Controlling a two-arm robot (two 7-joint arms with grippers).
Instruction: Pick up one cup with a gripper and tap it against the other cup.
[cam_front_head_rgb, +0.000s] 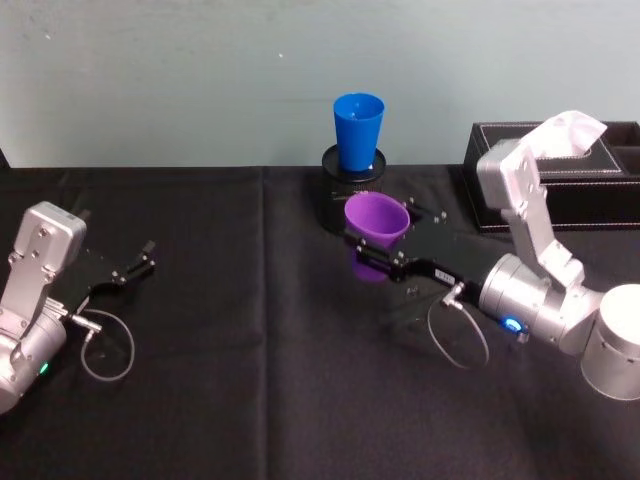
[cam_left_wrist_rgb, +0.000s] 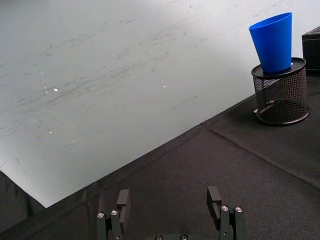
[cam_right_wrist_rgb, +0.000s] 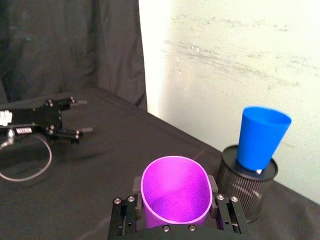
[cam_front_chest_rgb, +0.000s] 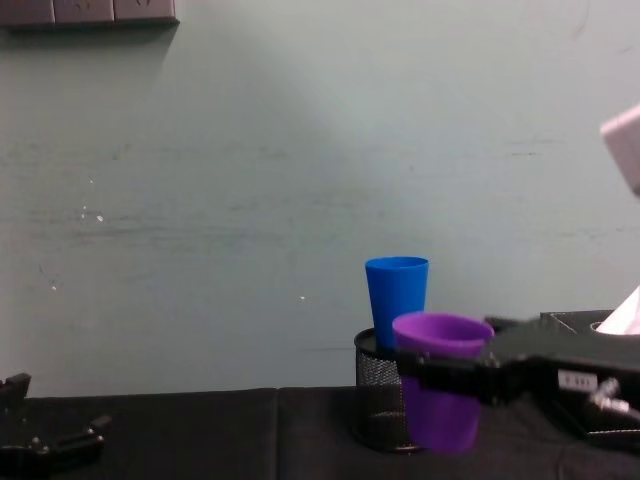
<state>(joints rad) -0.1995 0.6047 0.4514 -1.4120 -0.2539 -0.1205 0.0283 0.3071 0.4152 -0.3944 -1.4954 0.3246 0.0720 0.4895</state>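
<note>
Far to the left of the black mesh holder (cam_left_wrist_rgb: 281, 97), our left claw (cam_front_head_rgb: 135, 268) sits low over the dark worktop (cam_front_head_rgb: 250, 380). Its fingers are spread apart with nothing in them. Just in front of the holder, our right claw (cam_front_head_rgb: 368, 256) squeezes the purple cup (cam_front_head_rgb: 377, 220) by its sides, mouth up. The blue cup (cam_front_head_rgb: 358, 130) stands on the holder, behind the purple cup and higher up.

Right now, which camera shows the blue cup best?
Left wrist view: the blue cup stands large and unblocked on the mesh holder. Right wrist similar; head shows it small; chest, partly behind the purple cup.
</note>
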